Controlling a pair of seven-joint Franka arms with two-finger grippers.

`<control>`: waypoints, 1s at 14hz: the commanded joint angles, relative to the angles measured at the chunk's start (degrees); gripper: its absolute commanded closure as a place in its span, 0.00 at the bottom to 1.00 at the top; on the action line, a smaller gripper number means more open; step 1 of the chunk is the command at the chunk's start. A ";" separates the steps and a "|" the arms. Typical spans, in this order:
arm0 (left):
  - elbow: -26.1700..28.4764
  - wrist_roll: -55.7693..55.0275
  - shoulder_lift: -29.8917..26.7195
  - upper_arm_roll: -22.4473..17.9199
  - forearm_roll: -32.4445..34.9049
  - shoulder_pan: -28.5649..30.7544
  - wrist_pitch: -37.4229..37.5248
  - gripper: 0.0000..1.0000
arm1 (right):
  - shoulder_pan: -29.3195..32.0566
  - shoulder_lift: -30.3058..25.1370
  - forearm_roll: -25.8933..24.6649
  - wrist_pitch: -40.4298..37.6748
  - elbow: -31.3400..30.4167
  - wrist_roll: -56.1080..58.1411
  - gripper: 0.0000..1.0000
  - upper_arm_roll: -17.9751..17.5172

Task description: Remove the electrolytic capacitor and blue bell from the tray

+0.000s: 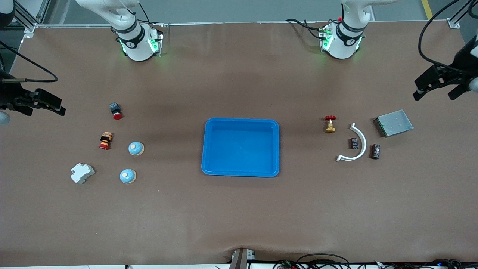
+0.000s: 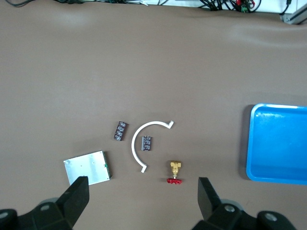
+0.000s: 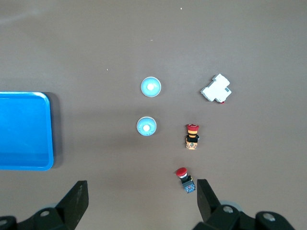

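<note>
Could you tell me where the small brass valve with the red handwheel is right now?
The small brass valve with the red handwheel stands toward the left arm's end of the table, between the blue plastic tray and the white curved plastic strip.

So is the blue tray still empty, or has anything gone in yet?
Empty. The blue tray shows only its bare floor in the front view; both capacitors and both bells lie on the table outside it.

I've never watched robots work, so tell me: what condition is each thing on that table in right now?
Blue tray: empty.
Two capacitors: lying on the table by the white arc, untouched.
Two blue bells: upright on the table, untouched.
Left gripper: open, holding nothing.
Right gripper: open, holding nothing.
Red-handled valve: lying on the table.
</note>
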State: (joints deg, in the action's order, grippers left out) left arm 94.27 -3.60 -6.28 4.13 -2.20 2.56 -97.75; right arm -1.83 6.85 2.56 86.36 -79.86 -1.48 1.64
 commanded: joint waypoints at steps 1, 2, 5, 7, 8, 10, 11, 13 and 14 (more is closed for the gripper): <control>1.97 0.87 -1.19 0.53 -0.62 0.07 -1.39 0.00 | -0.19 -1.14 -0.19 0.65 -1.18 0.95 0.00 0.21; 1.97 0.87 -1.02 0.53 -0.53 -0.01 -1.48 0.00 | -0.19 -1.14 -0.19 0.66 -1.18 0.86 0.00 0.21; 2.05 0.87 -0.93 0.79 -0.70 -0.10 -1.57 0.00 | -0.19 -1.14 -0.19 0.66 -1.18 0.86 0.00 0.21; 2.14 0.78 -0.40 1.58 -0.70 -0.10 -1.13 0.00 | -0.19 -1.14 -0.10 0.66 -1.18 0.86 0.00 0.21; 1.88 0.78 0.04 1.85 -0.53 -0.10 -1.13 0.00 | -0.19 -1.14 -0.10 0.66 -1.18 0.86 0.00 0.21; 0.48 0.70 1.97 2.02 -0.44 -0.19 -1.22 0.00 | -0.10 -1.14 -0.10 0.57 -1.18 0.86 0.00 0.21; -0.14 -0.18 2.58 2.02 -0.44 -0.19 -1.22 0.00 | -0.10 -1.14 -0.19 0.65 -1.18 0.86 0.00 0.21; -2.07 0.34 4.52 2.02 -0.53 -0.28 -1.22 0.00 | -0.10 -1.14 -0.10 0.66 -1.18 0.86 0.00 0.21; -2.42 0.60 5.22 2.02 -0.44 -0.37 -1.22 0.00 | -0.10 -1.14 -0.10 0.66 -1.18 0.86 0.00 0.21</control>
State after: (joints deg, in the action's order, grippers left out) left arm 94.57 -3.52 -3.12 5.95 -2.21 2.27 -99.20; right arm -1.83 6.85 2.53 86.59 -79.96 -1.10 1.70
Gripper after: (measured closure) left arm 0.000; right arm 0.000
